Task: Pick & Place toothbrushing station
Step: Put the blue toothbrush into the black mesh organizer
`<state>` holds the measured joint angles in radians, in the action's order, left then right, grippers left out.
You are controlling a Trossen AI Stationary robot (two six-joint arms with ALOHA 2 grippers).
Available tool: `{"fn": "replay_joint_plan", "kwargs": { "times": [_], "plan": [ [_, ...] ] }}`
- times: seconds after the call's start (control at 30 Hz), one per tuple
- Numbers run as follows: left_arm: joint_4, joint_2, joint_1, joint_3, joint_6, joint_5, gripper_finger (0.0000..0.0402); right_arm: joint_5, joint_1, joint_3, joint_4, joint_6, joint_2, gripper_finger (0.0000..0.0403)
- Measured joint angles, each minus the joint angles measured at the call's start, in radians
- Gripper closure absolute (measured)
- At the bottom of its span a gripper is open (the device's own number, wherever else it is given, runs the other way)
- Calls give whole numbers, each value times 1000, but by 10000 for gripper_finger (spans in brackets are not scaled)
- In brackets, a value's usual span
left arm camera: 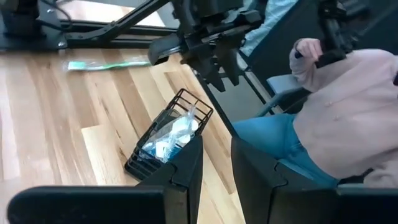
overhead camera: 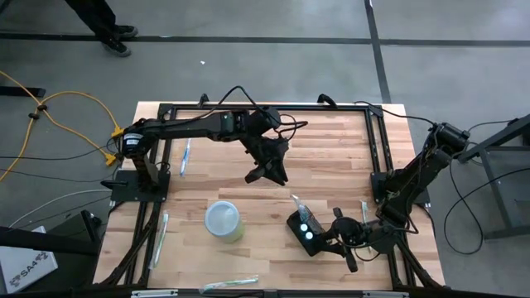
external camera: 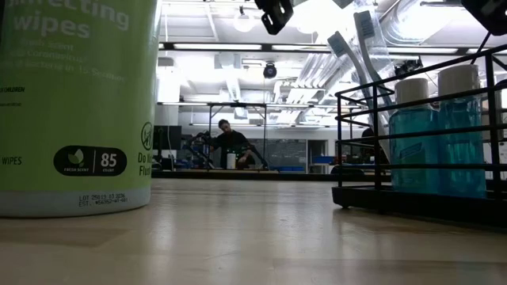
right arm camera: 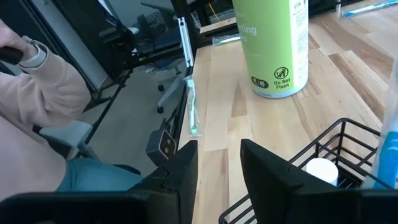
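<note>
The toothbrushing station (overhead camera: 303,232) is a black wire basket standing on the table at the near right. It holds blue bottles with white caps (external camera: 432,134) and packaged toothbrushes (external camera: 356,43). My right gripper (overhead camera: 338,240) stands close beside the station's right side, open, with nothing between its fingers (right arm camera: 217,168); the basket's rim (right arm camera: 339,134) shows just past one finger. My left gripper (overhead camera: 267,175) hangs raised over the table's middle, slanting down toward the station (left arm camera: 166,140). Its fingers (left arm camera: 216,177) are a little apart and hold nothing.
A green wipes canister (overhead camera: 224,220) with a pale lid stands left of the station. Packaged toothbrushes lie near the left edge (overhead camera: 184,157), (overhead camera: 161,233) and the near edge (overhead camera: 232,284). Black frame rails (overhead camera: 377,149) border the table. A seated person (left arm camera: 348,106) is beside it.
</note>
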<state>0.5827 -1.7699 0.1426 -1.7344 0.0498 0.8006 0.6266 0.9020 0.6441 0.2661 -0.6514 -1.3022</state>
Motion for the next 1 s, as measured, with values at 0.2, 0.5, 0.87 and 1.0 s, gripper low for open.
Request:
{"fn": "replay_joint_plan", "kwargs": {
  "times": [0.2, 0.5, 0.87, 1.0],
  "plan": [
    [8, 25, 21, 1, 79, 116, 321, -1, 0, 0, 0, 0, 0, 290],
    [40, 57, 85, 3, 144, 122, 321, 0, 0, 0, 0, 1, 0, 290],
    [51, 57, 160, 74, 276, 243, 321, 3, 0, 0, 0, -24, 0, 290],
    [41, 55, 186, 125, 321, 302, 321, 0, 0, 0, -1, -32, 0, 290]
  ]
}}
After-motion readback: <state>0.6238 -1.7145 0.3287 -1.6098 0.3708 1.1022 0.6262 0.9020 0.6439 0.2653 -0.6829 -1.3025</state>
